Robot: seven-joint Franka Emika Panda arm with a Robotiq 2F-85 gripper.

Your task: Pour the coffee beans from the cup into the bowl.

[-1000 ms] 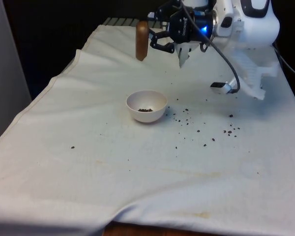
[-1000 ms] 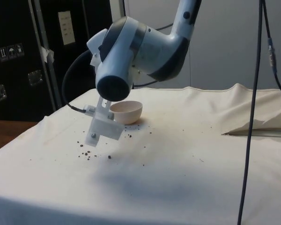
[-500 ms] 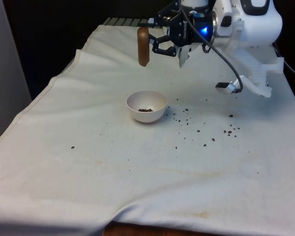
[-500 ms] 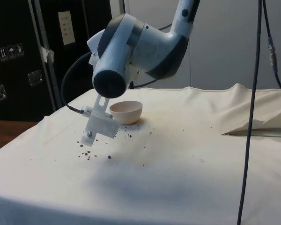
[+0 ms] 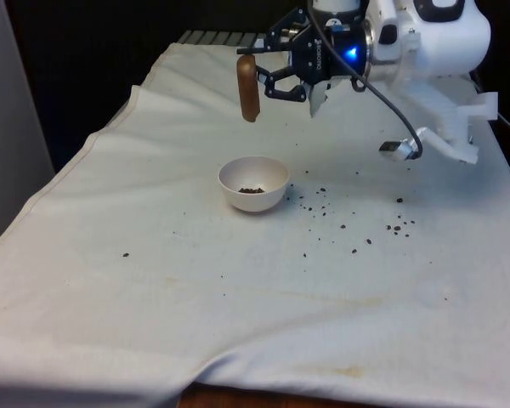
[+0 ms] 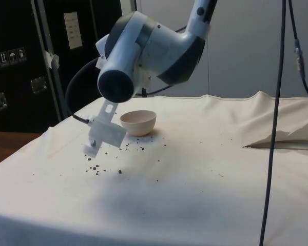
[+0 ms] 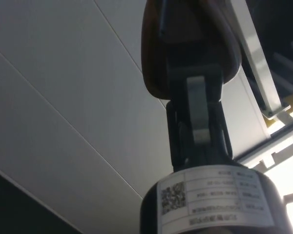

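A: The gripper (image 5: 263, 75) is up in the air over the far end of the table (image 5: 153, 280), turned on its side, and its fingers are clamped on the brown cup (image 5: 249, 87).

B: From the front the cup looks long and narrow, nearly upright, hanging off the gripper at its nine o'clock side. Which end is the mouth, I cannot tell.

A: The wrist camera gives a close look: the cup (image 7: 156, 53) is a rounded brown shape with one black finger (image 7: 195, 73) lying across its face. Jaws closed on the cup, no doubt there.

B: And the bowl (image 5: 253, 184)? It sits on the cloth below the cup, at about six o'clock from it, well apart, nothing touching.

A: A white bowl with a small dark heap of coffee beans (image 5: 252, 189) at the bottom.

B: Plenty missed, though. Spilled beans (image 5: 357, 223) are scattered over the cloth at three to four o'clock from the bowl, some just beside its foot, others strung out farther.

A: One stray bean (image 5: 125, 254) lies alone at about eight o'clock from the bowl, well away.

B: In the side view the bowl (image 6: 138, 122) stands in full view just right of the arm's white bracket (image 6: 149, 51), with spilled beans (image 6: 95, 168) dotted on the cloth in front.
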